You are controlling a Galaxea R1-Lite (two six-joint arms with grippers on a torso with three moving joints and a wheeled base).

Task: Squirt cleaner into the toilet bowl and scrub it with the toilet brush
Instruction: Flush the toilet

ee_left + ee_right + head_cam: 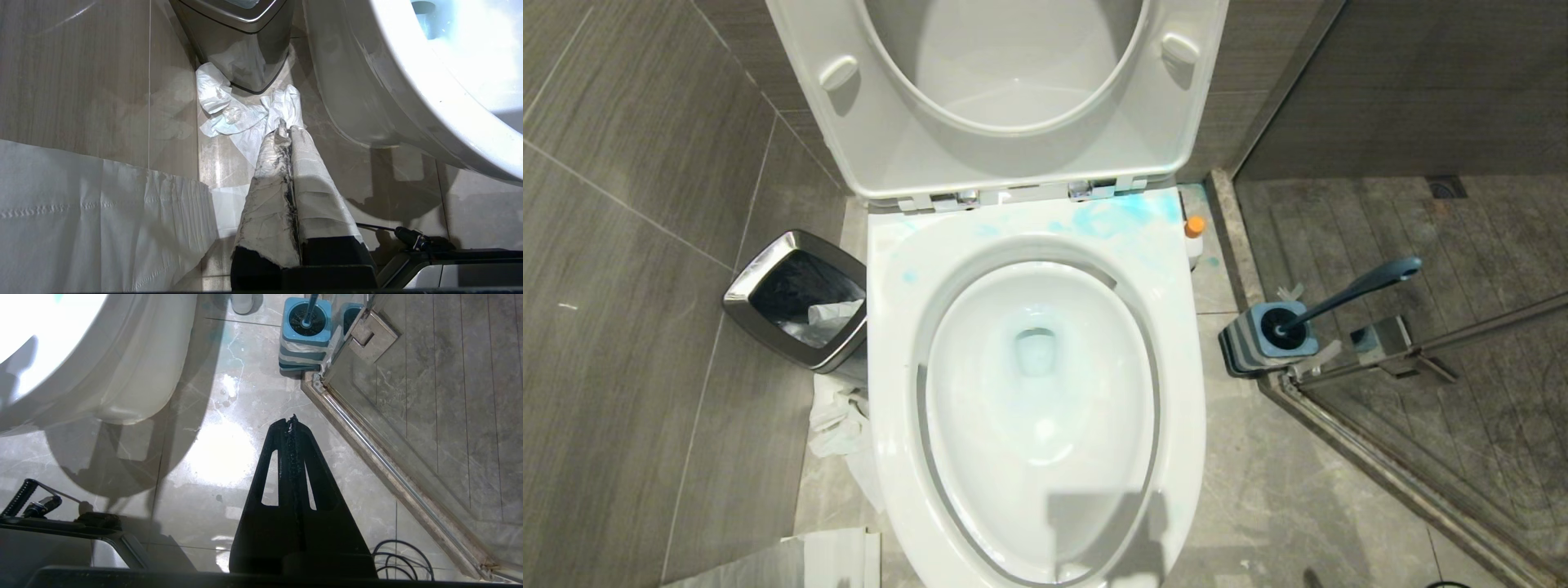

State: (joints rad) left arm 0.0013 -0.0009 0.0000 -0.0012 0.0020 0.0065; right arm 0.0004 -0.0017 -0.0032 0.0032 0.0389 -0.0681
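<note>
The white toilet bowl point(894, 351) stands open below me, its seat and lid raised, with blue-tinted water at the drain and blue cleaner smeared across the back rim. The white cleaner bottle point(1194, 237) with an orange cap stands on the floor beside the toilet's back right corner. To the right, the toilet brush point(1364, 284) leans in its blue and grey holder point(1258, 339). Neither gripper shows in the head view. My left gripper point(286, 130), wrapped in white tape, hangs shut and empty over the floor left of the bowl. My right gripper point(291, 420) hangs shut and empty over the floor, short of the brush holder point(304, 339).
A steel trash bin point(796, 302) with a black liner stands left of the toilet, with crumpled tissue point(841, 420) on the floor beside it. A glass shower door on a metal sill point(1380, 457) runs along the right. Cables point(402, 559) lie near the right arm.
</note>
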